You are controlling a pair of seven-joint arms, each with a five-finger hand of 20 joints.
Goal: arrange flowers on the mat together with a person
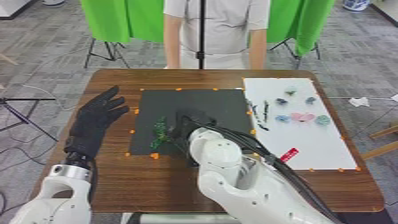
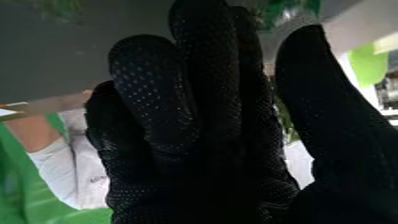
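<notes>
My left hand (image 1: 99, 112) is open above the table, left of the black mat (image 1: 200, 96). Over the mat's middle is my right hand (image 1: 187, 128), just right of a green sprig (image 1: 161, 132) lying on it. In the right wrist view the fingers of my right hand (image 2: 209, 115) are fairly straight and the thumb stands apart. Green leaves (image 2: 289, 10) show beyond the gap between them; whether the hand touches them I cannot tell. A white sheet (image 1: 311, 145) holds a pink flower (image 1: 303, 117), several bluish and pale flowers (image 1: 282, 118), and thin green stems (image 1: 258, 114).
A red tag (image 1: 290, 154) on my right arm's cable is over the white sheet's lower left part. Orange tape pieces (image 1: 155, 156) mark the mat's edges. Across the brown table (image 1: 115, 185), a person stands behind a thin black pole (image 1: 201, 40) near the far edge.
</notes>
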